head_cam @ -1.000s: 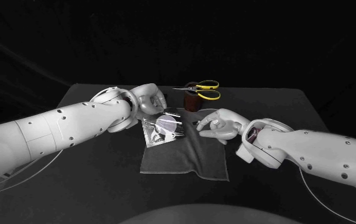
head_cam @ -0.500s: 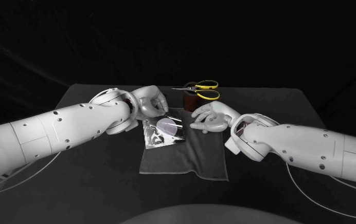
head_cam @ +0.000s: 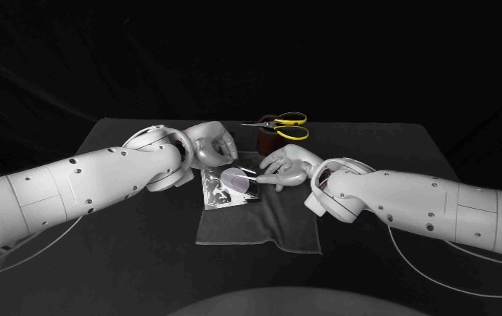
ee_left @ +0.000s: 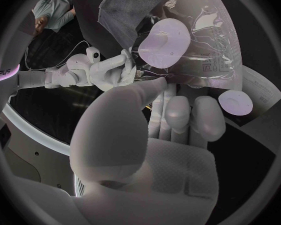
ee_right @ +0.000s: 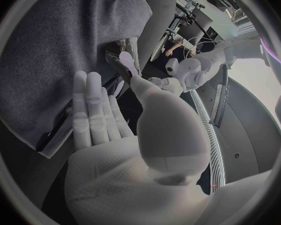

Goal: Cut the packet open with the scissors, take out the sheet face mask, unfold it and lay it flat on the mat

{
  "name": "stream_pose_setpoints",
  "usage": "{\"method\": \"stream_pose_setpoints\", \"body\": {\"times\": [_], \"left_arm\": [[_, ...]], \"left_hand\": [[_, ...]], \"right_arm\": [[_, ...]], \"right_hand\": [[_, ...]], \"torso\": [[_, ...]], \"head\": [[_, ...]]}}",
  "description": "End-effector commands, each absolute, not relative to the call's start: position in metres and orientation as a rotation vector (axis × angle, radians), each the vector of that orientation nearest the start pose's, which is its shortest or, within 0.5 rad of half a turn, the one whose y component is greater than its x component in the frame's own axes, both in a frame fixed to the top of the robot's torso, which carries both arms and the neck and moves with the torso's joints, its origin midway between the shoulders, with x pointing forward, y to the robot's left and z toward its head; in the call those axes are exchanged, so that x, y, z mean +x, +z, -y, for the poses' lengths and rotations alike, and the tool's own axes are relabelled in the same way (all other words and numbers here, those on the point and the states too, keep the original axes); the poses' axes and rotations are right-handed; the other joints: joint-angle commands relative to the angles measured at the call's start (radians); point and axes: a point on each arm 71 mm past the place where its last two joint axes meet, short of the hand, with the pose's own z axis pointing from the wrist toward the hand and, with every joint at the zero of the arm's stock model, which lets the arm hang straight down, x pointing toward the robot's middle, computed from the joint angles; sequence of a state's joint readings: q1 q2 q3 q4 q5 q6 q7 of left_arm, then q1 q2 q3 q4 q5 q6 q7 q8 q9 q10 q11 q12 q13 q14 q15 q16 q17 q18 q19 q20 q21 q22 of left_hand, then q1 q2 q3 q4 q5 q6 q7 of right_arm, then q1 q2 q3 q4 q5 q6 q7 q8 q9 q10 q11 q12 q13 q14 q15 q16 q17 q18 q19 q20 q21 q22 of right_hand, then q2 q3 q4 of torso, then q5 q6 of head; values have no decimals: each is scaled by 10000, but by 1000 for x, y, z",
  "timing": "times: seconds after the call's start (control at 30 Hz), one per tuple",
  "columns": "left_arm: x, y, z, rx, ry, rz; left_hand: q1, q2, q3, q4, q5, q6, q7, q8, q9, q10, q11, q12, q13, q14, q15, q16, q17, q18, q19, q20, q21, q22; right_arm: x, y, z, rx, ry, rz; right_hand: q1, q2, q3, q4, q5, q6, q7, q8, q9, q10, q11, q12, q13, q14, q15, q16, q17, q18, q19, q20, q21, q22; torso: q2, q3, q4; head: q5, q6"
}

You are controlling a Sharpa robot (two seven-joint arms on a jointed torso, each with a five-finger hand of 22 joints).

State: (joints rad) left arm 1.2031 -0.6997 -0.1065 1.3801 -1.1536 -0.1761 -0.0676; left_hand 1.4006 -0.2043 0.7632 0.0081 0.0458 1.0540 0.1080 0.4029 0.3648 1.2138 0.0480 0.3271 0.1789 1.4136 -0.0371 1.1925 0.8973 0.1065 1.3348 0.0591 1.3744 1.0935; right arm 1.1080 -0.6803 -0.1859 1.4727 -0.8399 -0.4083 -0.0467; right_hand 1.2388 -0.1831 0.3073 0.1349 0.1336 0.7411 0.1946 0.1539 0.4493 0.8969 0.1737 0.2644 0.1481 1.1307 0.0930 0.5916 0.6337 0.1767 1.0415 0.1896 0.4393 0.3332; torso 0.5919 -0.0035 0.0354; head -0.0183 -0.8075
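Left hand (head_cam: 210, 144) pinches packet (head_cam: 232, 184) (thumb on top) over mat (head_cam: 274, 218) far-left corner, right hand (head_cam: 281, 167) at its right edge, can't tell if gripping.

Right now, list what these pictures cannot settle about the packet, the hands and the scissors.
1. Packet cut or not: in the head view the left hand, which holds it, covers its far edge; in the left wrist view, glare.
2. What is inside: the packet's shiny film hides it.
3. Right hand grip: fingertips reach the packet's edge, contact too small to tell.
4. Scissors open or closed: settled, the head view shows them closed.
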Motion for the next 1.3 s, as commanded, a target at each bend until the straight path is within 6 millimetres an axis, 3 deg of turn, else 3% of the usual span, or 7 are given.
{"method": "stream_pose_setpoints", "body": {"times": [0.03, 0.5, 0.77, 0.93, 1.03, 1.27, 1.3], "left_arm": [[495, -224, -164, -86, -8351, -19257], [492, -223, -162, -83, -8596, -19213], [490, -221, -161, -318, -8916, -19150], [490, -220, -164, -711, -9181, -19014], [491, -219, -167, -995, -9302, -18890], [491, -218, -172, -1383, -9531, -18786], [490, -218, -172, -1313, -9554, -18844]], "left_hand": [[-16, 84, 62, -1, 33, 16, -46, 47, 14, 165, -146, 43, 12, 65, -27, 58, -4, -181, 77, -3, 36, 1], [-48, 99, 79, -13, 32, 6, -45, 54, 47, 164, -145, 46, 34, 63, -26, 52, -13, -183, 82, -3, 43, 16], [-72, 106, 93, -28, 33, -11, -43, 56, 74, 151, -143, 42, 50, 55, -23, 38, -32, -180, 75, -6, 39, 6], [-128, 114, 115, -56, 33, -55, -33, 56, 129, 112, -134, 25, 81, 37, -17, 22, -47, -158, 7, -4, -14, -116], [-167, 110, 122, -82, 33, -97, -23, 49, 169, 70, -127, 3, 101, 3, -10, -26, -117, -141, -48, 0, -56, -209], [-669, -63, -189, -82, 18, -1012, 299, -476, 201, -818, 237, -480, 45, -1330, 303, -1720, -2466, 323, -1718, 237, -1458, -2988], [-982, -236, -427, 108, 51, -1291, 381, -672, 124, -1242, 390, -741, -82, -1833, 465, -2145, -2890, 485, -2478, 373, -2147, -4156]], "right_arm": [[445, -287, 136, 4134, 9826, -20167], [445, -293, 115, 3811, 10264, -20453], [448, -291, 113, 4146, 10541, -19889], [449, -288, 117, 4479, 10644, -19296], [449, -287, 118, 4608, 10726, -19093], [444, -283, 121, 4752, 10946, -18909], [443, -283, 122, 4770, 10964, -18910]], "right_hand": [[91, -5, -107, 8, -53, -62, 563, -28, -14, -39, 28, -53, -38, -39, 11, 58, -23, 33, 28, 24, -76, -23], [301, 254, -780, 343, -86, 37, 562, 59, -91, 30, 39, -68, -427, -261, 41, 373, -221, 45, 49, 65, -237, -178], [1335, 1354, -7, 381, -799, 1871, -322, 859, -89, 2232, -814, 553, -570, 1107, -741, 1870, -112, 90, 1234, -614, 665, 255], [1507, 1439, 1288, 178, -839, 2821, -849, 1360, 19, 3668, -1327, 566, -525, 1886, -1201, 2735, 114, 70, 1778, -1063, 1481, 800], [1342, 1375, 1745, 110, -845, 2996, -976, 1587, 135, 4112, -1454, 520, -482, 2159, -1317, 3181, 498, 59, 1865, -1186, 1759, 1018], [961, 1157, 2521, -122, -844, 3066, -1073, 1925, 325, 4542, -1553, 291, -436, 2366, -1410, 3615, 951, 38, 1794, -1300, 2132, 1376], [890, 1119, 2637, -177, -844, 3058, -1079, 1972, 351, 4588, -1559, 243, -429, 2377, -1417, 3635, 970, 36, 1767, -1308, 2183, 1434]], "torso": [[1, 5, -3], [-5, 1, -4], [-9, -5, -5], [-7, 9, -11], [-7, 17, -13], [-12, 16, -24], [-12, 15, -22]], "head": [[4, -19], [35, -20], [52, -29], [75, -29], [81, -14], [70, 8], [62, 9]]}}
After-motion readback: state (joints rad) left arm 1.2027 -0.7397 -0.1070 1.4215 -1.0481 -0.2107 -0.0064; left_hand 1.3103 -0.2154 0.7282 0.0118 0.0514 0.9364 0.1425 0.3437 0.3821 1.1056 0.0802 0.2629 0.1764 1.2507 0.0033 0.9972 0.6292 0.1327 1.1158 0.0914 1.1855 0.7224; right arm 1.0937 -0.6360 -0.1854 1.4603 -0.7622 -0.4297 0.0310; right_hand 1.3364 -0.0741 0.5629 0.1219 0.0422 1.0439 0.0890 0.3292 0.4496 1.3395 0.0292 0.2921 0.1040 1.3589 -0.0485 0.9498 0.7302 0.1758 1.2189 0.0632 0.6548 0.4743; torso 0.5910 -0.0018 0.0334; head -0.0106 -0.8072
